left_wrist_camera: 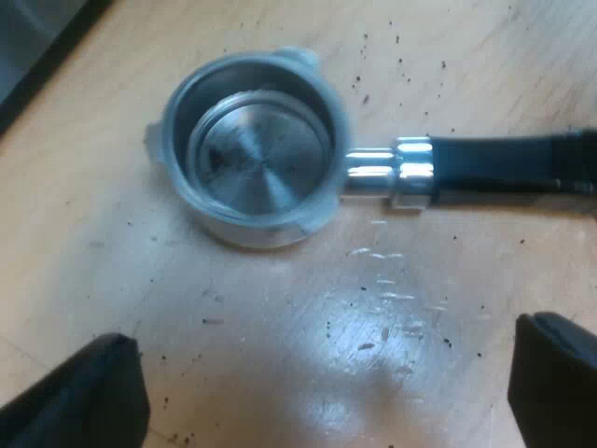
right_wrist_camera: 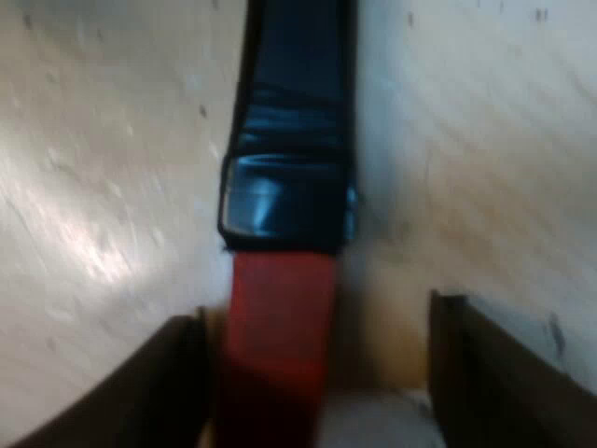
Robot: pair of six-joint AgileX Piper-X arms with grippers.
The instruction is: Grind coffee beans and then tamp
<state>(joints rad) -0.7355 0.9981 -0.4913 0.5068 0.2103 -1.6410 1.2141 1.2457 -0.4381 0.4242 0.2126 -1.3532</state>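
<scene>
On the pale wooden table [left_wrist_camera: 103, 261] the metal holder [left_wrist_camera: 252, 154] lay loose, its round basket facing up and bare metal showing at the bottom, with a few dark grounds inside. Reading the basket's rim as a dial with the dark handle [left_wrist_camera: 504, 163] leaving at three o'clock, one locking lug [left_wrist_camera: 300, 56] stood at about one o'clock and another [left_wrist_camera: 152, 140] at about nine. Dark specks [left_wrist_camera: 401, 65] were scattered over the wood around the holder, thickest near the chrome neck [left_wrist_camera: 387, 173]. The left gripper [left_wrist_camera: 326, 373] hung above the table beside the basket, its two black fingers [left_wrist_camera: 93, 397] spread wide, holding nothing and touching nothing. In the right wrist view the handle [right_wrist_camera: 294, 140] ran along the table [right_wrist_camera: 485, 140] to its red end [right_wrist_camera: 280, 345], which sat between the right gripper's [right_wrist_camera: 317, 373] parted fingers [right_wrist_camera: 490, 364]: one finger lay just beside the red end, whether touching I could not tell, the other stood clear of it with bare wood between.
</scene>
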